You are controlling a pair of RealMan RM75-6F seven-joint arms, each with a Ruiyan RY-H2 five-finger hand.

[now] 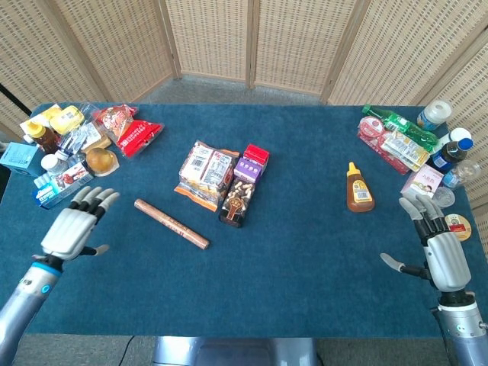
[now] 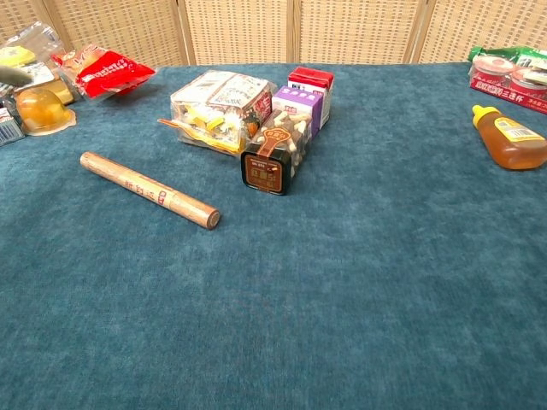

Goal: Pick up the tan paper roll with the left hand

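Tan paper roll [image 1: 171, 223] lies diagonally on the worktop [image 1: 290, 259], left of centre, untouched. Your left hand [image 1: 74, 229], fingers spread and empty, hovers beside it. It looks light, stiff and round, likely to roll; grip across its middle.

Matt tan paper roll [image 1: 171, 223] (napped blue cloth [image 1: 290, 267])
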